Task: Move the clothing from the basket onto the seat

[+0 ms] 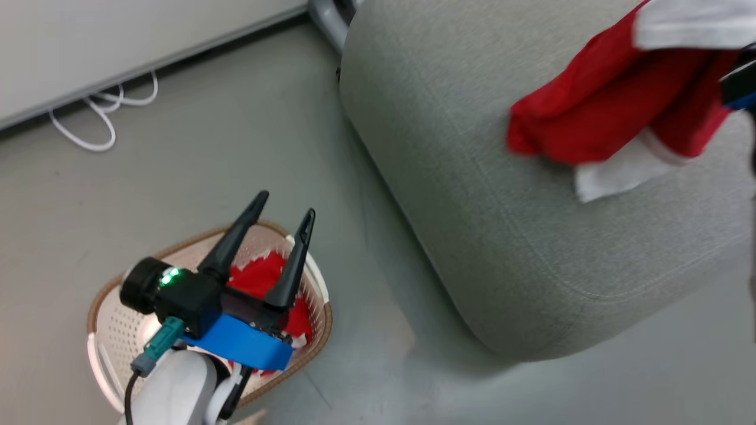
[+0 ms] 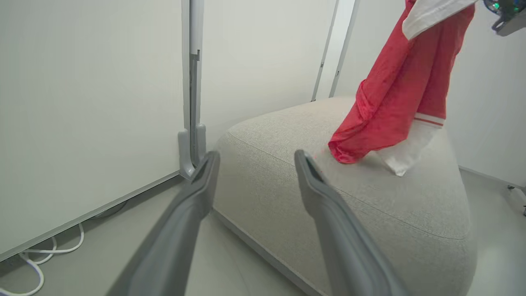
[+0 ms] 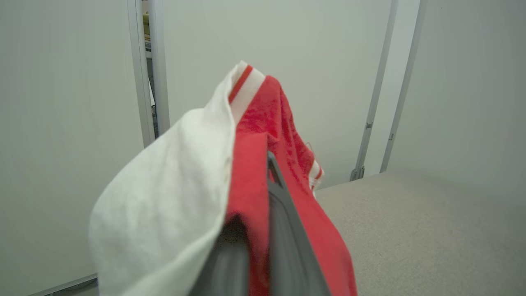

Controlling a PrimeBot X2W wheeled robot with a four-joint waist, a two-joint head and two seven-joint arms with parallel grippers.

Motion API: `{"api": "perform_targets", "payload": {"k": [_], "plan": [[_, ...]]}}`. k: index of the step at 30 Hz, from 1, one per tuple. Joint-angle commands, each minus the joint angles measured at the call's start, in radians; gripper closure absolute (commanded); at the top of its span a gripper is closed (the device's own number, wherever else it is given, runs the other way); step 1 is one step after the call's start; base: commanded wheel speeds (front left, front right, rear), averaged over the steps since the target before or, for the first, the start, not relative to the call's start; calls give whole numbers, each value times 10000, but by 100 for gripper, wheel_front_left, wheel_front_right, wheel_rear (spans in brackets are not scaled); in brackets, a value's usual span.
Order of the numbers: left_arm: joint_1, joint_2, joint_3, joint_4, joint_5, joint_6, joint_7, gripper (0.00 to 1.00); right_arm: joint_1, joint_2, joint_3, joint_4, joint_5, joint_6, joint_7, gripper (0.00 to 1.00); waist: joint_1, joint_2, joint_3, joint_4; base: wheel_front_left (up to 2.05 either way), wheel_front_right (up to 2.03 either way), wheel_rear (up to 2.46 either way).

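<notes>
**A:** Left pincer (image 1: 286, 203) is spread above the basket (image 1: 118, 336) at 7 o'clock, with red clothing (image 1: 260, 277) inside. And the right?

**B:** Right pincer (image 3: 265, 185) pinches a red-and-white garment (image 1: 596, 112) at 2 o'clock, its lower end seemingly touching the seat (image 1: 472, 206). I'd lower it well inward, away from the rounded edge.

**A:** Surroundings?

**B:** Grey floor (image 1: 236, 130), and a white cable (image 1: 100, 118) at 10 o'clock.

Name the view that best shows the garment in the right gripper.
Left wrist view: the red garment hangs full length down to the seat. The head view shows its lower folds from above; the right wrist view, close fabric draped over the fingers.
</notes>
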Motion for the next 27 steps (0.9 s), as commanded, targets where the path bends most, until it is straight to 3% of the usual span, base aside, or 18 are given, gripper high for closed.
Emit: {"api": "perform_targets", "payload": {"k": [1, 5, 11, 25, 26, 27], "plan": [[-266, 132, 28, -124, 77, -19, -29, 0, -258, -173, -279, -116, -102, 3, -22, 100, -2, -1, 835, 459, 0, 0, 0], [-666, 366, -110, -410, 212, -19, -29, 0, -613, -457, -1524, -199, -374, 3, -253, 100, -2, -1, 1643, 769, 0, 0, 0], [-1348, 579, -317, -707, 357, -19, -29, 0, -406, -359, -2742, 564, -860, 3, -549, 100, -2, -1, 2681, 1192, 0, 0, 0], [-1486, 728, -192, -924, 403, -19, -29, 0, -500, -206, -3673, 2794, -1736, 3, -1250, 100, -2, -1, 3148, 1448, 0, 0, 0], [-1471, 721, -161, -913, 404, -19, -29, 0, -516, -208, -3664, 2863, -1813, 3, -1279, 66, -2, -1, 3128, 1443, 0, 0, 0], [-1457, 717, -135, -899, 400, -19, -29, 0, -523, -191, -3651, 2914, -1868, 3, -1328, 54, -2, -1, 3098, 1432, 0, 0, 0]]}}
